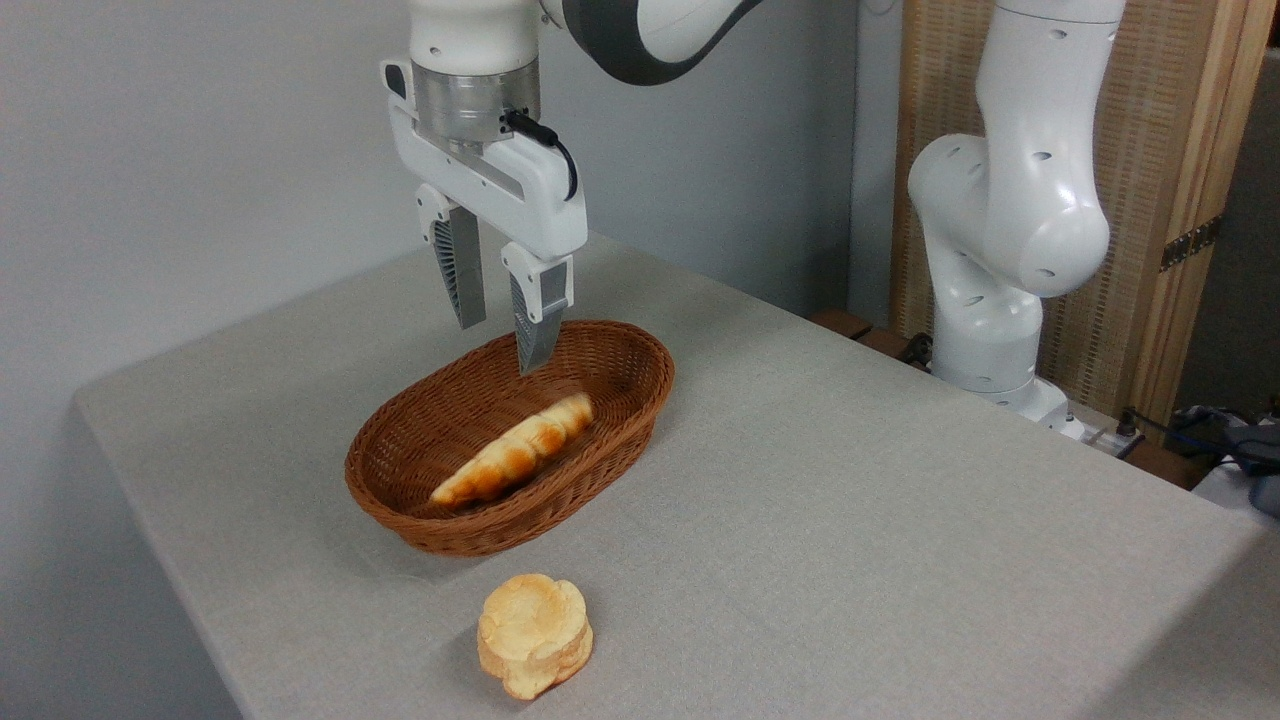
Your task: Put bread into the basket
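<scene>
lying lengthwise inside the basket (400,470), the bread (515,452) is being left under the empty, spread claw (500,345).
it is being judged light and crumbly, best pinched gently across its middle.

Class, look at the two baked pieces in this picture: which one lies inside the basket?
The long braided bread lies in the wicker basket, below the open gripper. The round bun sits on the table outside it.
</scene>
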Motion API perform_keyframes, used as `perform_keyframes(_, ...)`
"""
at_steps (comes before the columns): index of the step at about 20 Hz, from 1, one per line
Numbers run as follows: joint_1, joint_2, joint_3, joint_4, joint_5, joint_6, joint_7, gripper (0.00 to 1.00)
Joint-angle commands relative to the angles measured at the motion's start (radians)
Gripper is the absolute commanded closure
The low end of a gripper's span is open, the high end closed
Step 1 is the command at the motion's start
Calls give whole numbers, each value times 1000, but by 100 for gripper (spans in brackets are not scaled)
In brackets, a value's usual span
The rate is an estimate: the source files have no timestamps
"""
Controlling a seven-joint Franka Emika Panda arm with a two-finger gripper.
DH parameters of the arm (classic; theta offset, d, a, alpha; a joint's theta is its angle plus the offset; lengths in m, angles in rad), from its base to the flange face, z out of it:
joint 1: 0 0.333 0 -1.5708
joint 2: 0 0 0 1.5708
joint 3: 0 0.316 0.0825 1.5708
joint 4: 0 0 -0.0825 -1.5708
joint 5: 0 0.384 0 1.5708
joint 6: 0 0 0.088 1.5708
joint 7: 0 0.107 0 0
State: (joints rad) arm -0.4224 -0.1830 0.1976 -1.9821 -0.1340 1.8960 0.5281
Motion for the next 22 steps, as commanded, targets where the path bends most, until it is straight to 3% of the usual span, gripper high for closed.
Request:
perform_keyframes(1, 1, -1, 2, 14, -15, -20, -7, 0)
perform_keyframes(6, 1, -1, 2, 51, -9, -23, -7, 0)
perform_keyframes(9, 11, 0, 12, 92, -6, -87, -19, 0)
perform_keyframes(12, 13, 98, 16, 245, 71, -233, -11, 0)
perform_keyframes(15, 16, 149, 20, 321, 79, -259, 10, 0)
perform_keyframes(20, 16, 154, 95, 345, 80, -270, 140, 0)
perform_keyframes(22, 16, 154, 118, 362, 80, -275, 145, 0)
